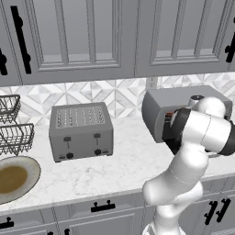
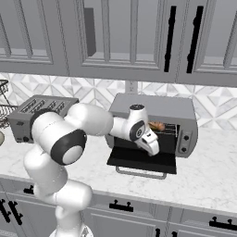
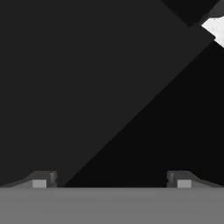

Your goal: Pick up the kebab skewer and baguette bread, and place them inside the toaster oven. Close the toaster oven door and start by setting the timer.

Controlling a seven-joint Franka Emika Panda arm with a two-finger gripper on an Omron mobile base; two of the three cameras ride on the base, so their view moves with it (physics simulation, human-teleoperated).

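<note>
We have our gripper [image 3: 111, 179] spread wide and empty, low over the dropped toaster oven door [image 2: 141, 161]. Inside the toaster oven [image 2: 152, 109], the golden baguette bread [image 2: 157, 125] lies on the rack; the skewer we cannot make out. We judge loading nearly finished; next we lift the door.

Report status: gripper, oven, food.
Gripper open, empty, over the dropped oven door. Baguette on the rack inside the toaster oven; skewer not made out. Door still to close; nothing blocking it but the arm.
</note>
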